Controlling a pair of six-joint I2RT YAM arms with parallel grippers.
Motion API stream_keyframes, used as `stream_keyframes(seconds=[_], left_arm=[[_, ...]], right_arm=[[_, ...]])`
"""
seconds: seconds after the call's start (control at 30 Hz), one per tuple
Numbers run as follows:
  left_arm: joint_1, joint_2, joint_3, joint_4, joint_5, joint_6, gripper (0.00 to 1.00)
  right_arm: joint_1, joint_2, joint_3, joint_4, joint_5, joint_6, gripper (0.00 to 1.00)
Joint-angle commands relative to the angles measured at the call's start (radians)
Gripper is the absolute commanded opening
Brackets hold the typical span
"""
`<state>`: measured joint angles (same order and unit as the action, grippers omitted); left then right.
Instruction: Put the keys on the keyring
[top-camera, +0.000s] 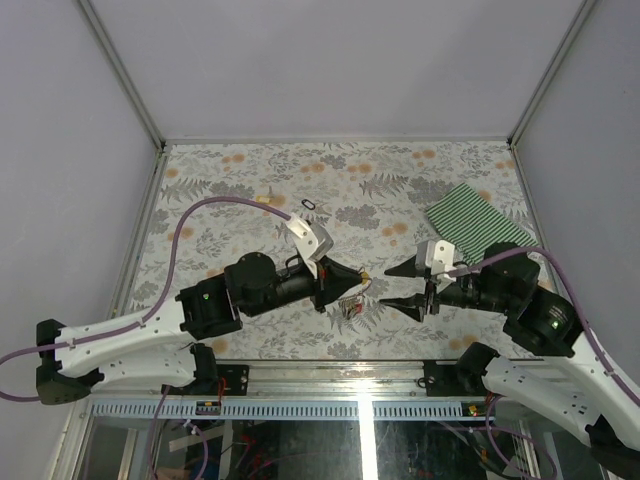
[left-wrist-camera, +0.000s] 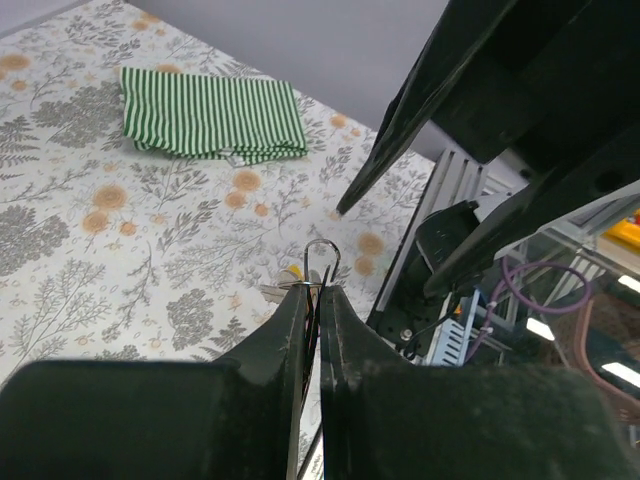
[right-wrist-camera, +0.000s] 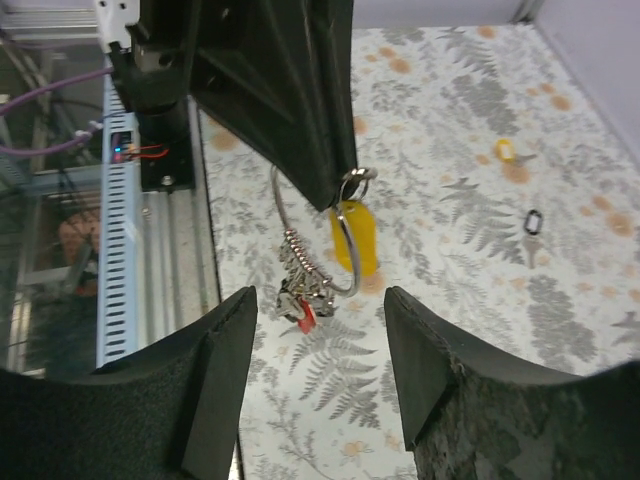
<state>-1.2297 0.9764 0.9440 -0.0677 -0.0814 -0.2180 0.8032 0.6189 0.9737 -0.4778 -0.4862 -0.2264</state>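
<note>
My left gripper is shut on the keyring, a thin silver wire ring whose top loop pokes out above the fingertips. On the ring hang keys: a yellow-headed one and a red-headed one in a metal cluster well above the table. My right gripper faces them from the right, open, with nothing between its fingers. The keys hang just beyond its tips.
A folded green-striped cloth lies at the right rear. A small dark oval loop and a loose yellow piece lie farther back on the flowered tabletop. The table's metal front rail runs below the keys.
</note>
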Motion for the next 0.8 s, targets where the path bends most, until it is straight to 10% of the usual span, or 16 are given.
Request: stream_keyframes(seconds=[0.0, 0.77], left_arm=[[0.0, -0.047, -0.005, 0.132, 0.036, -0.045, 0.0], [0.0, -0.024, 0.114, -0.032, 0.029, -0.023, 0.0]], right_arm=[[0.003, 0.026, -0.015, 0.064, -0.101, 0.093, 0.61], [0.004, 0.031, -0.188, 0.31, -0.026, 0.181, 0.48]])
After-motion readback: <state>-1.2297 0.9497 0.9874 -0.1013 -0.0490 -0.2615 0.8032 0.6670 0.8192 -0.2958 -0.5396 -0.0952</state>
